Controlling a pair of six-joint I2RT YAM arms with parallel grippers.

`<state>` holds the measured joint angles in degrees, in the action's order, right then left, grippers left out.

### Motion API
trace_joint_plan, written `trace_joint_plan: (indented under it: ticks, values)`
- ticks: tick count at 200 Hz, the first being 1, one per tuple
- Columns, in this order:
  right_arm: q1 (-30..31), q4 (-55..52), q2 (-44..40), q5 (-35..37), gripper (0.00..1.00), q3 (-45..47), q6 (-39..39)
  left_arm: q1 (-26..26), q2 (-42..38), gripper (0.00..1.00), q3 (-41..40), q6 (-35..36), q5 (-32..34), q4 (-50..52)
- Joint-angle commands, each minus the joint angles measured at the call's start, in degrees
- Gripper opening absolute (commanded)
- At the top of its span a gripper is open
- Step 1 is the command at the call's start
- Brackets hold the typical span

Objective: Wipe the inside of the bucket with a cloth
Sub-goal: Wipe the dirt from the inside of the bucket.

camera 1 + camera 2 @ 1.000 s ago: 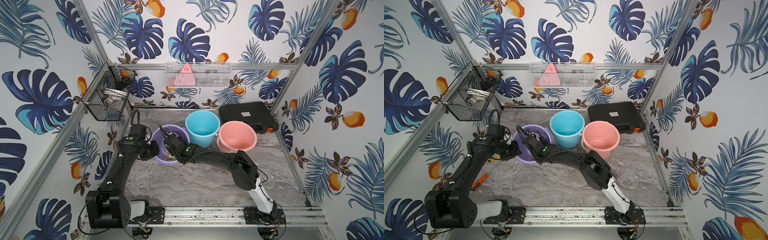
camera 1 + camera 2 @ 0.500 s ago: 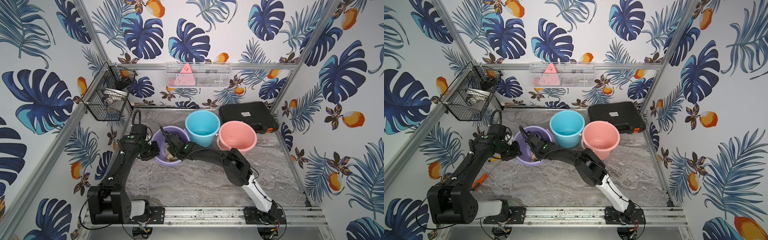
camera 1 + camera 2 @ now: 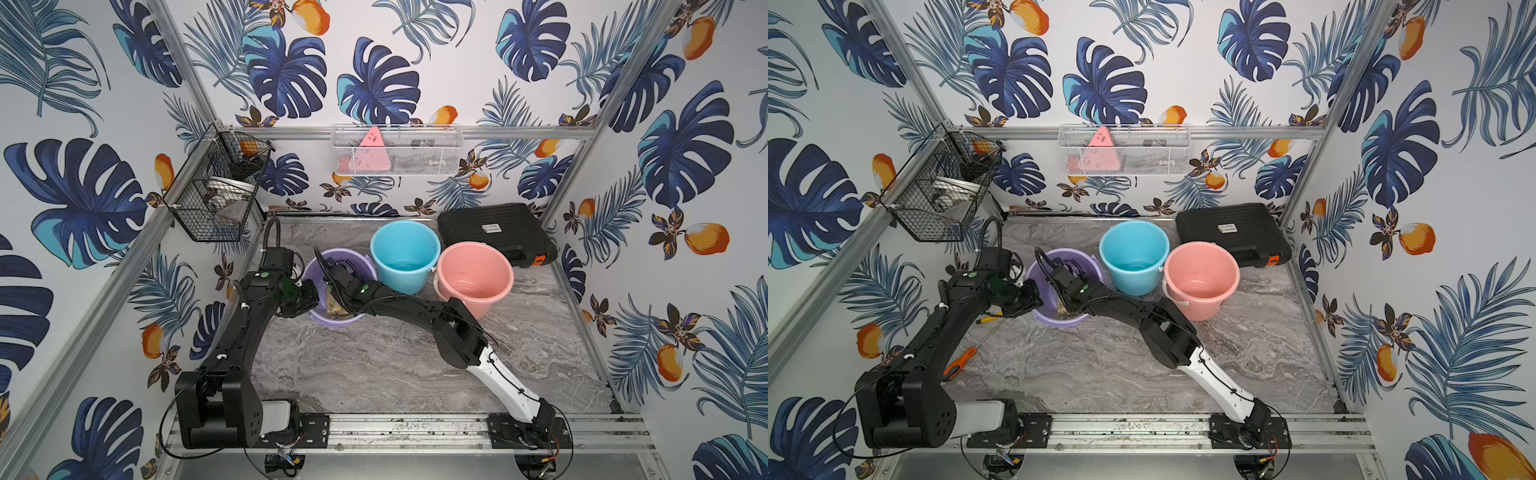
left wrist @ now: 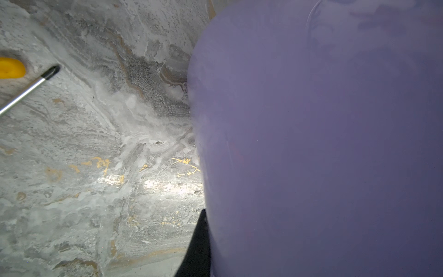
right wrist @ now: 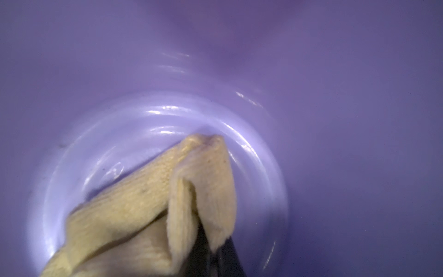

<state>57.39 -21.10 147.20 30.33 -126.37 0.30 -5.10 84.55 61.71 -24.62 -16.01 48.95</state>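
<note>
Cloth, pinched in clenched right gripper, reaches purple bucket floor, ready for wiping; left gripper clamped on rim, apparently steadying bucket.

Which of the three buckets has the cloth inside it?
The purple bucket, at the left end of the row: the tan cloth sits inside it, pinched by the right gripper. The blue bucket and pink bucket hold no cloth.
</note>
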Motion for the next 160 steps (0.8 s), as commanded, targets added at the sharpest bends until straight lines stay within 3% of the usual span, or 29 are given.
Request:
trace_joint_plan:
  ticks: [1,30,43,64,111,136,160]
  values:
    - [-1.71,-9.97,5.47,4.75,0.0,-4.91,2.65,-0.09,-0.29,0.0,-0.35,1.15,-5.42,3.62]
    - [-1.45,-15.97,10.82,-8.04,0.0,-13.71,2.9,0.04,0.04,0.0,-1.11,1.05,-5.43,3.02]
    - [-0.98,-12.93,9.58,-13.89,0.0,-11.01,2.88,0.18,0.25,0.0,-1.46,0.82,-5.7,2.58]
    - [-0.78,-6.25,4.54,-29.19,0.0,-3.2,3.34,0.31,0.82,0.0,-1.61,0.75,-5.81,2.21]
    - [-0.55,-2.14,-2.74,-50.39,0.0,3.33,2.43,0.35,1.23,0.0,-1.59,0.44,-4.98,1.73]
    - [-0.59,-1.84,-5.66,-51.61,0.0,6.41,0.87,0.34,1.74,0.0,-1.51,-0.07,-5.52,1.2]
    - [-0.61,10.33,-12.83,-39.69,0.0,18.25,2.6,0.34,2.12,0.0,-0.9,-0.42,-5.84,1.51]
